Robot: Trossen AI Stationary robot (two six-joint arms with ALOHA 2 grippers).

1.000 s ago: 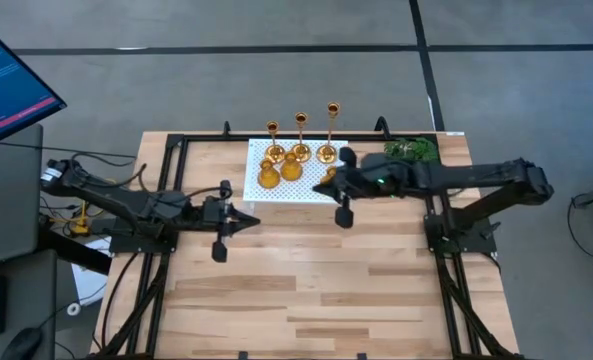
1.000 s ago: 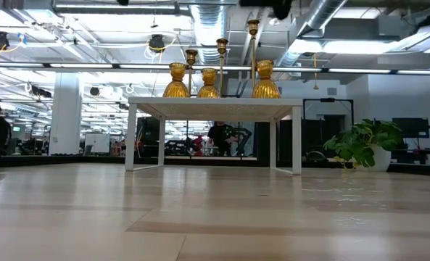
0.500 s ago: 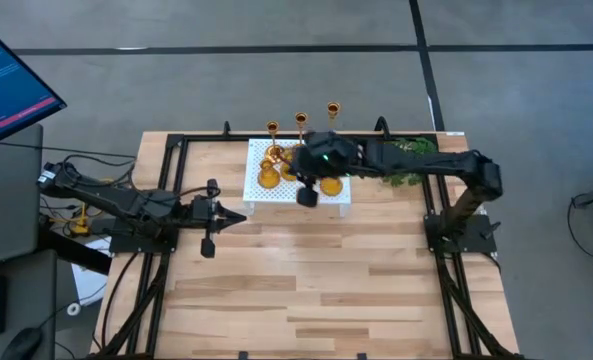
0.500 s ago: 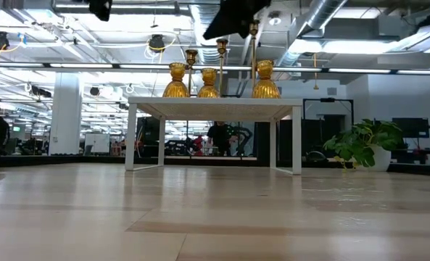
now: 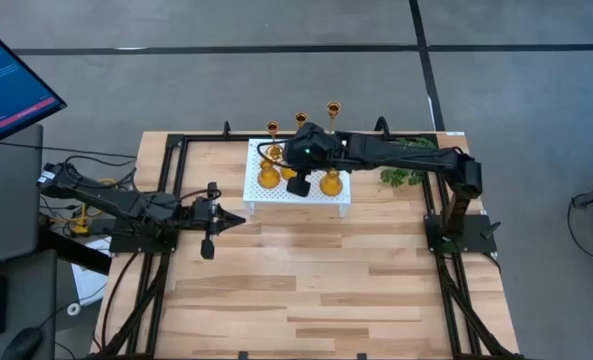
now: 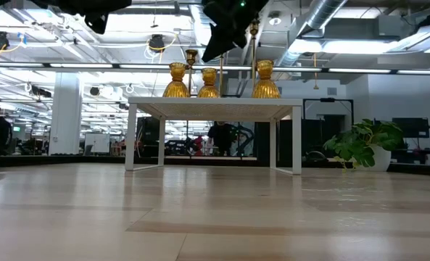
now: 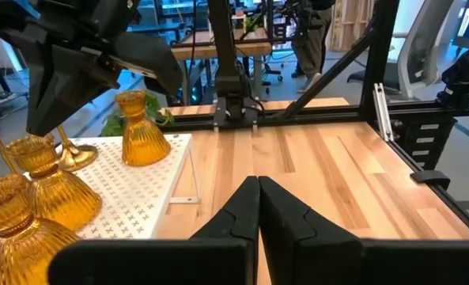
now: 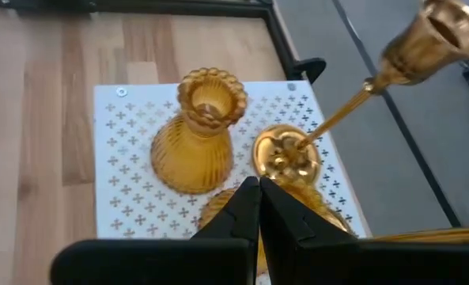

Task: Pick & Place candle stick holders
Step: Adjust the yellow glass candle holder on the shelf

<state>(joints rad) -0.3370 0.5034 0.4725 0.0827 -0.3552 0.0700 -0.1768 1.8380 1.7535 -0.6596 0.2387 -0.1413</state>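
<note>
Three tall holders [image 5: 332,110], three squat holders [image 5: 268,177] on white stand [image 5: 276,192], right pincer [image 5: 288,160] closed above them, left pincer [image 5: 244,217] closed over bench [image 5: 306,280]

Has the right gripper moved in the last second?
Yes. The right gripper, shut, has swung leftward in the high view, from the white stand's right edge to above the gold holders on it.

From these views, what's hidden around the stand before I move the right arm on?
- High view: the right claw and arm cover the middle holders on the white stand.
- Low view: the tall stems are partly masked by the right arm.
- Right wrist view: one squat holder sits behind the fingers.
- Left claw: parked, shut.
</note>
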